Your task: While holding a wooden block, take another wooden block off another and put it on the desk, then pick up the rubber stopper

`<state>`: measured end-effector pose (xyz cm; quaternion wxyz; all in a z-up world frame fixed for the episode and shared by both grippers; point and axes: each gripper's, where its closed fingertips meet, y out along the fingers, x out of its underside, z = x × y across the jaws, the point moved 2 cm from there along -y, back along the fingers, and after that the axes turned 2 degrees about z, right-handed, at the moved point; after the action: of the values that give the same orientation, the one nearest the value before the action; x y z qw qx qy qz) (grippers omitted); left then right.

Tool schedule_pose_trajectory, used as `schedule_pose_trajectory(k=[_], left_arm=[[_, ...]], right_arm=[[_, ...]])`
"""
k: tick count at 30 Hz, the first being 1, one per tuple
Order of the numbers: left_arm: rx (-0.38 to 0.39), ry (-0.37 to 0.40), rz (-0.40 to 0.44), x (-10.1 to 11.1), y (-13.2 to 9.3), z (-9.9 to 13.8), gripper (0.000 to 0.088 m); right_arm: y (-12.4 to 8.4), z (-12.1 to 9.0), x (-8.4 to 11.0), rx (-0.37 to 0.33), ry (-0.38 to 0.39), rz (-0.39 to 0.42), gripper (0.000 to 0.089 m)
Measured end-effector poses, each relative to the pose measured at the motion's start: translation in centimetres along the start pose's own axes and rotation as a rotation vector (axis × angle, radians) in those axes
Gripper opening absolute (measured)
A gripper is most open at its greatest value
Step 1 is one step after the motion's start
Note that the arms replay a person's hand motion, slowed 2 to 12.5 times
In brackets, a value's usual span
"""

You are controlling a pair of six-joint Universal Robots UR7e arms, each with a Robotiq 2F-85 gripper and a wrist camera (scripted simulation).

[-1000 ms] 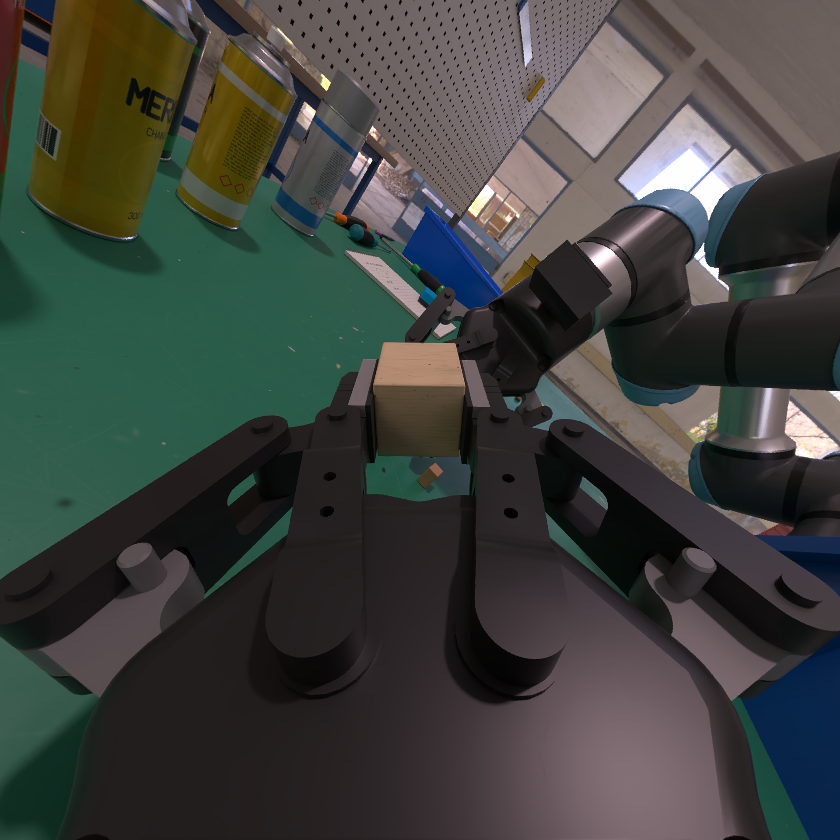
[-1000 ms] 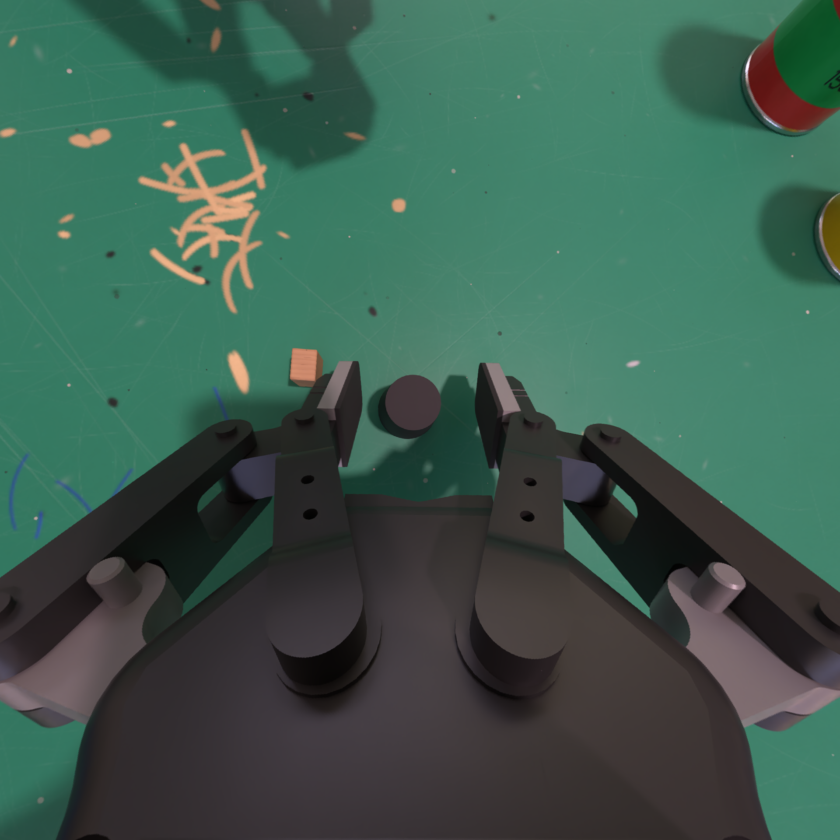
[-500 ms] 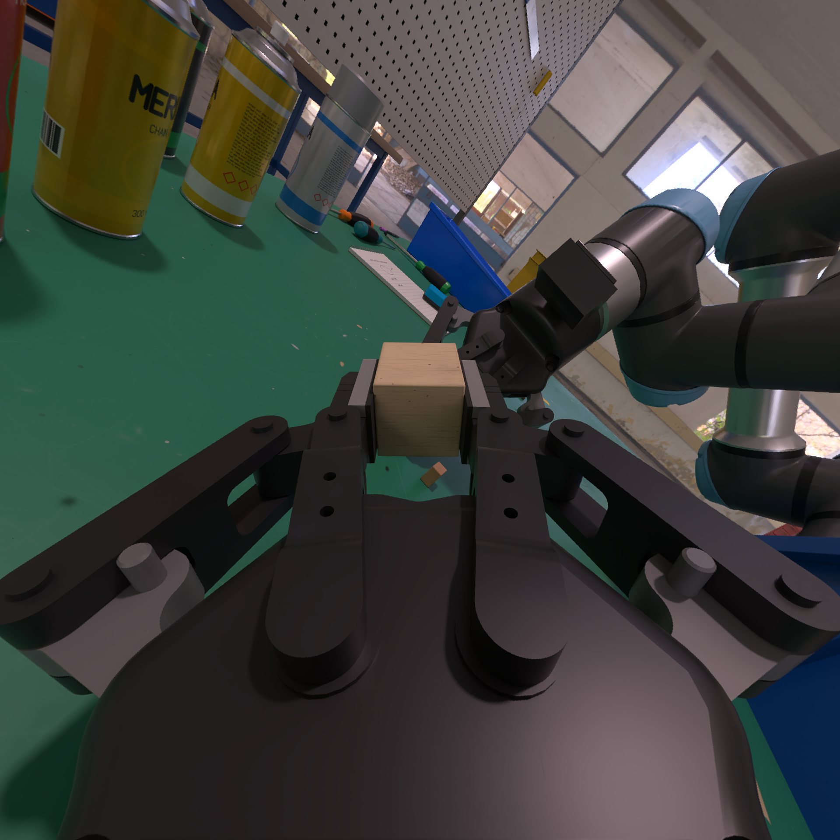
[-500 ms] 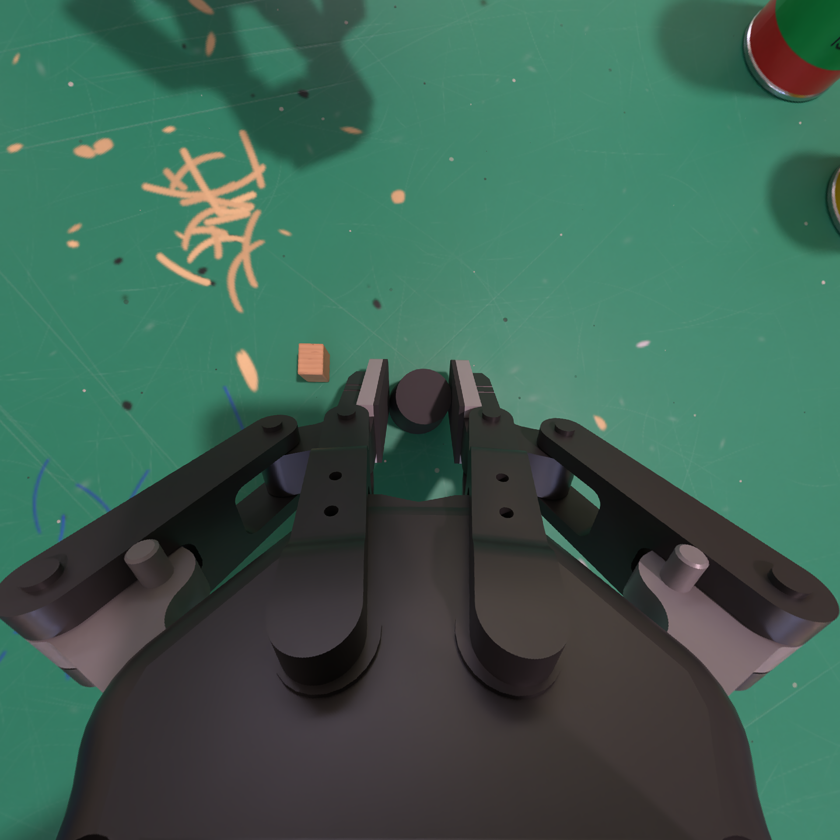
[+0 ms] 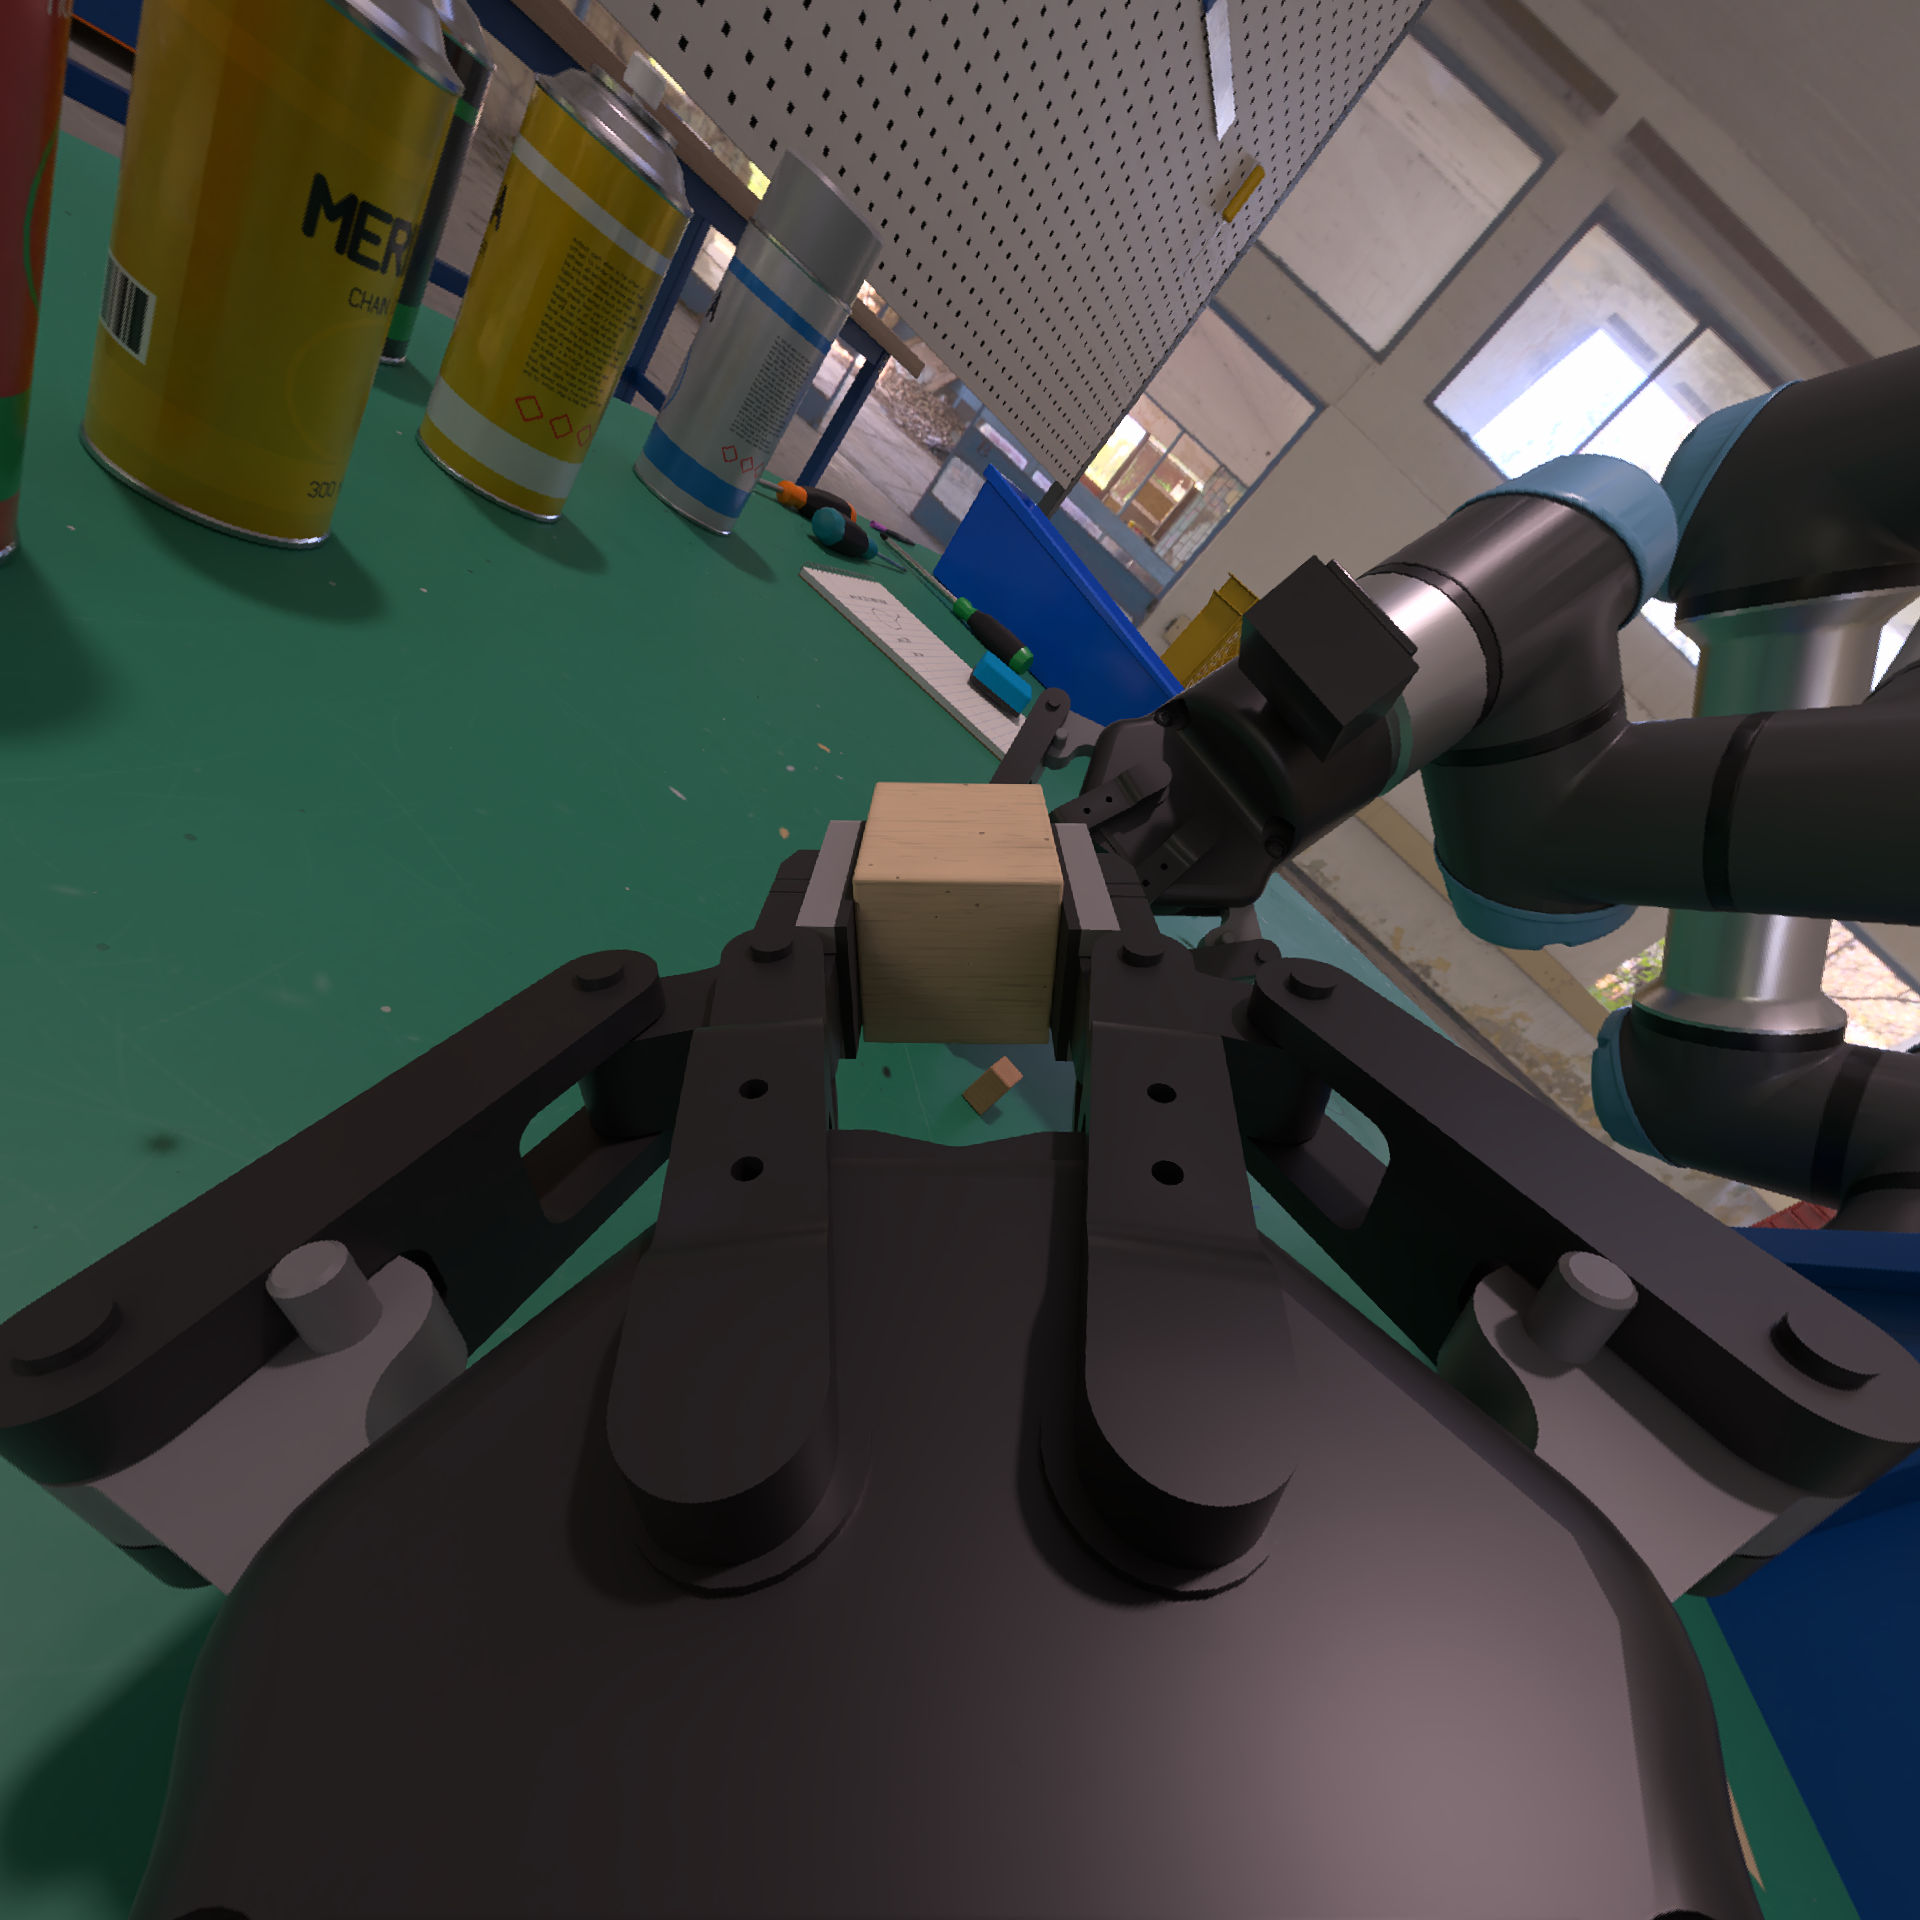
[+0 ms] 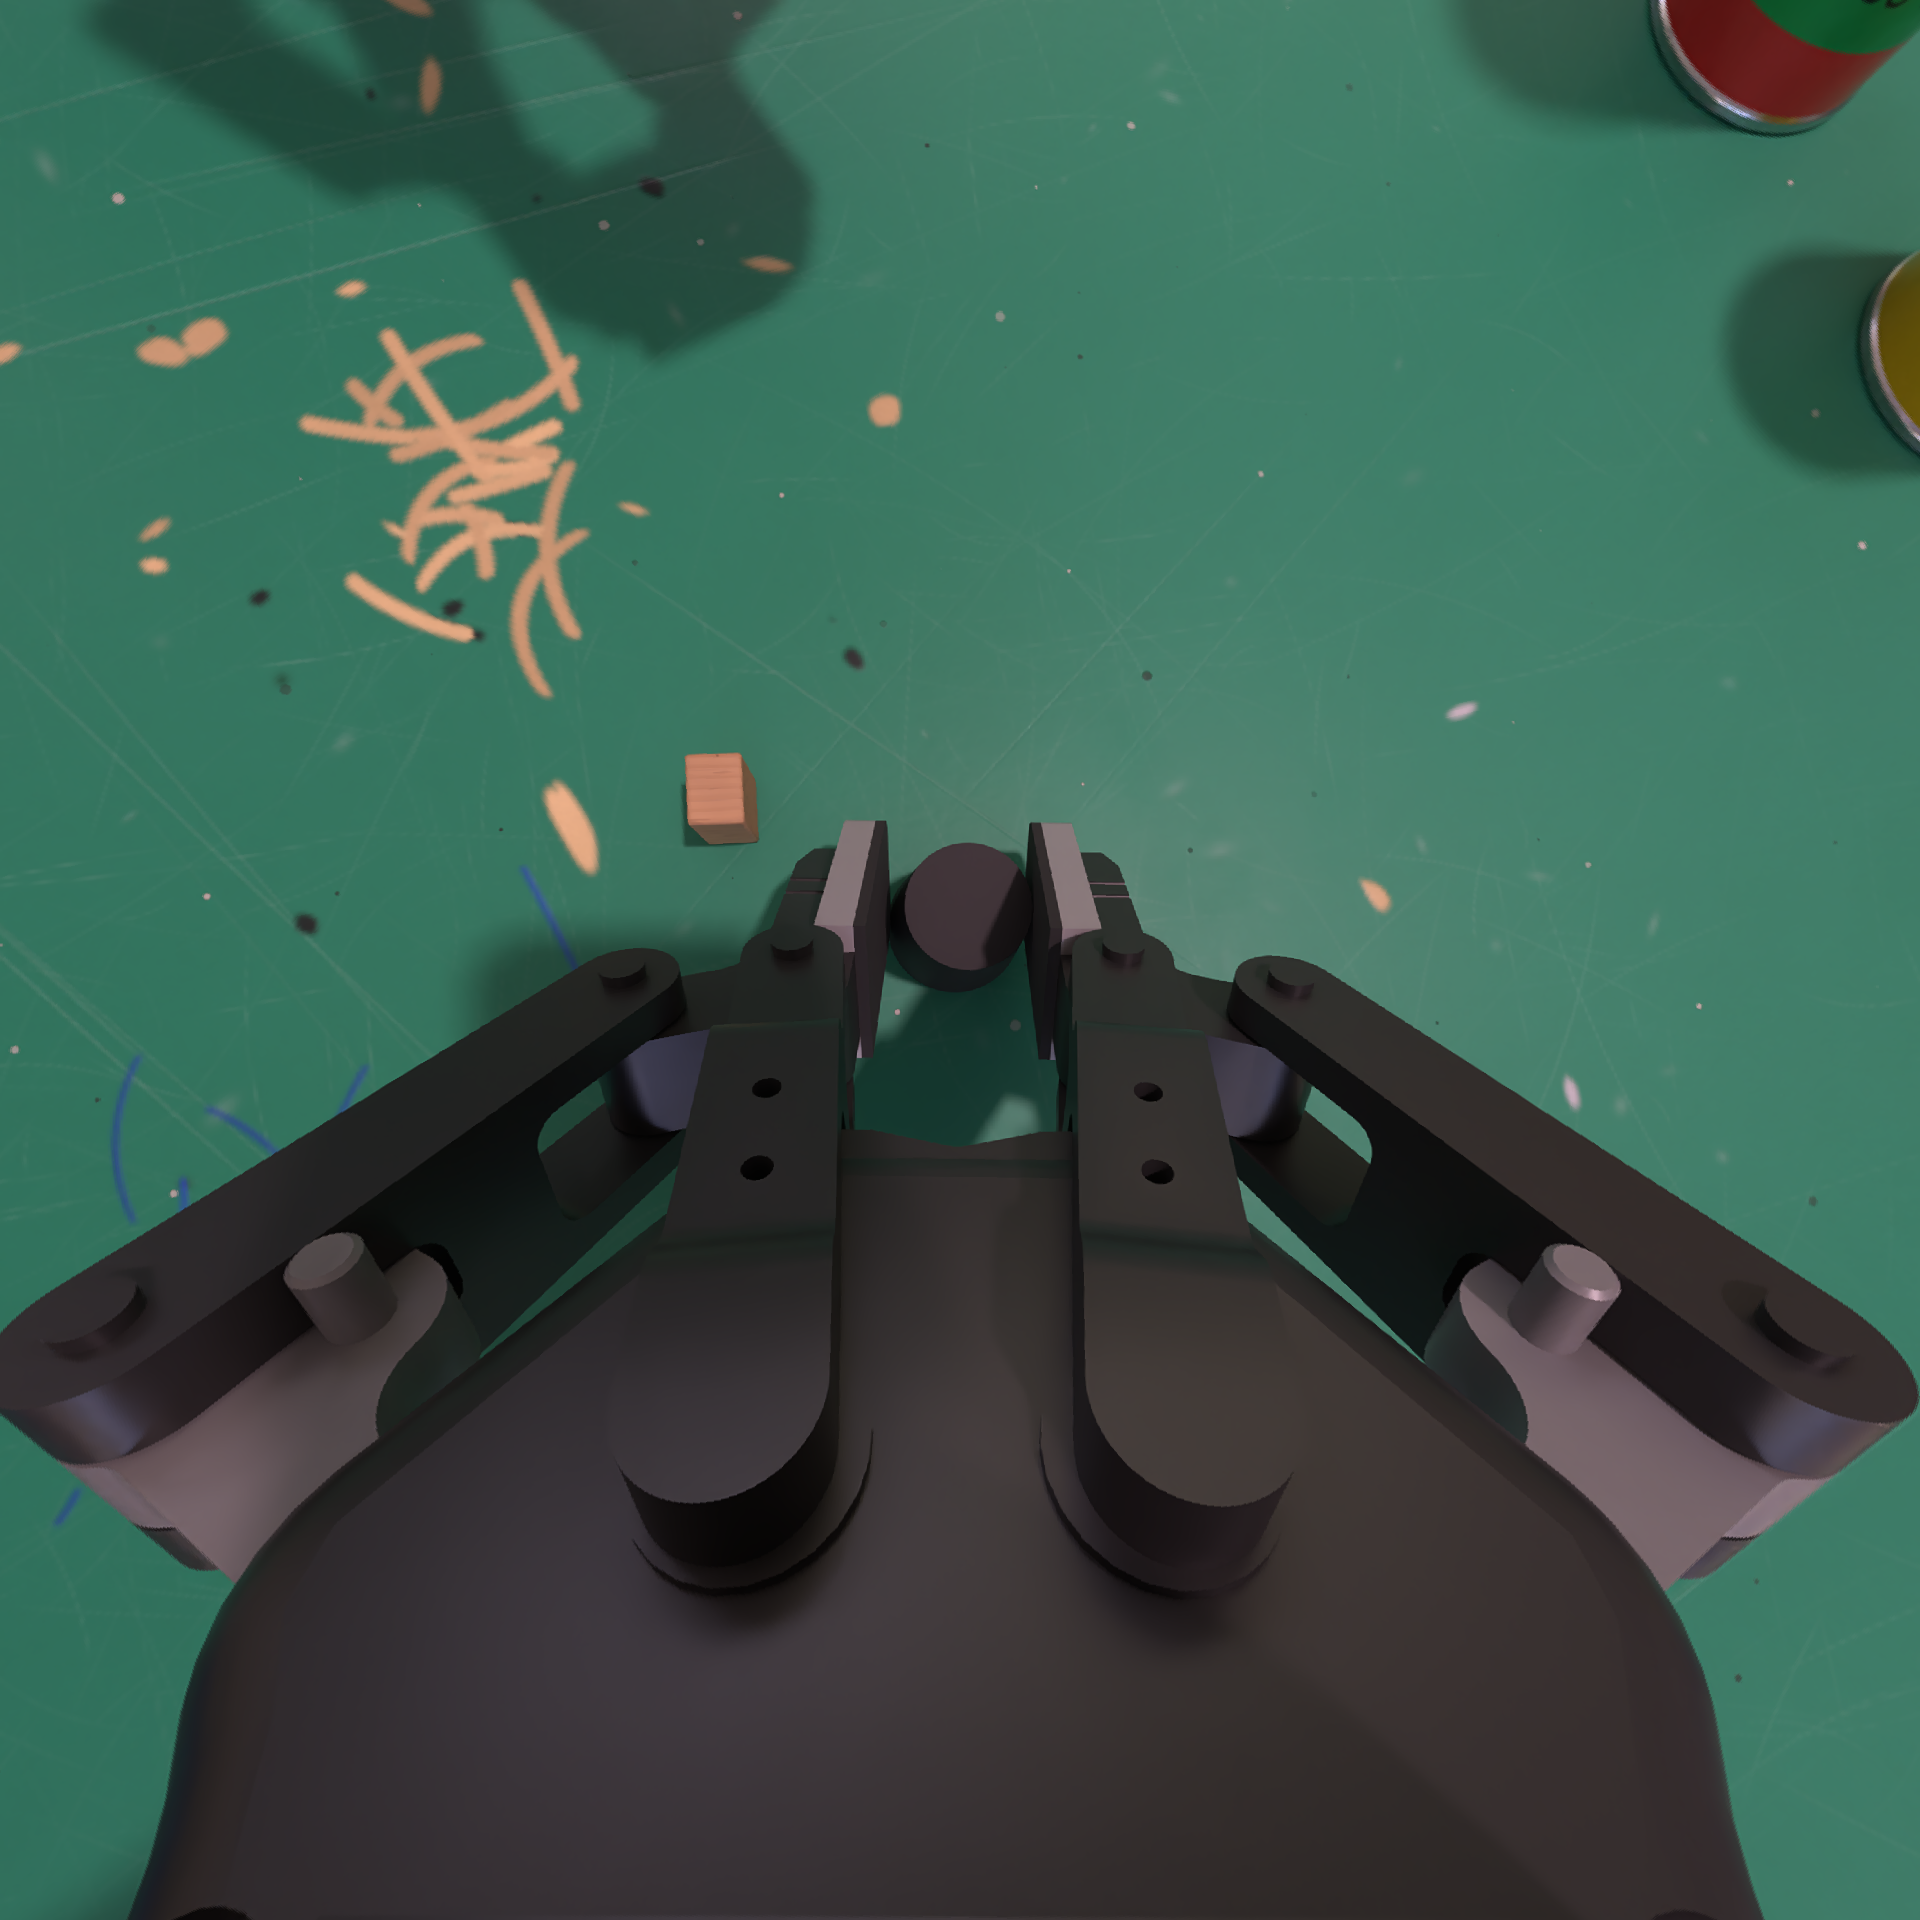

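Note:
My left gripper [image 5: 956, 914] is shut on a pale wooden block [image 5: 958, 914] and holds it above the green desk [image 5: 312, 831]. My right gripper [image 6: 958, 904] is shut on the dark round rubber stopper [image 6: 961, 916] and is still low at the desk [image 6: 1247, 520]. A small orange-brown wooden block [image 6: 719, 798] lies on the desk just left of the right fingers; it also shows in the left wrist view [image 5: 992, 1086], below the held block. The right arm [image 5: 1455, 707] reaches in behind the held block.
Two yellow cans [image 5: 260, 270] and a silver can [image 5: 758, 353] stand at the back left. Screwdrivers [image 5: 831, 520], a notepad [image 5: 904, 644] and a blue bin [image 5: 1049, 592] lie beyond. Wood shavings [image 6: 478, 488] are scattered on the desk; a red can [image 6: 1766, 52] and a yellow can [image 6: 1896, 353] stand at the right.
The right gripper closed on the rubber stopper and is still low at the desk. The left gripper kept hold of its block, almost still.

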<state>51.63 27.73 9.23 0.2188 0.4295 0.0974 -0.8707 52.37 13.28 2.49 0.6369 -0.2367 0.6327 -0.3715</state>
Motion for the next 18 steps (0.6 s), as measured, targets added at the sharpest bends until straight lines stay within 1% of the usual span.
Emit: schedule_pose_trajectory(k=[8,18], left_arm=[[-0.01,0.008,-0.003,0.1,0.0,0.0,0.0285],[-0.035,0.024,-0.01,0.2,0.2,-0.1,0.0285]], right_arm=[[-0.7,0.1,0.5,0.051,0.041,0.0,0.0238],[-2.2,0.6,1.3,0.14,0.105,0.007,0.0238]])
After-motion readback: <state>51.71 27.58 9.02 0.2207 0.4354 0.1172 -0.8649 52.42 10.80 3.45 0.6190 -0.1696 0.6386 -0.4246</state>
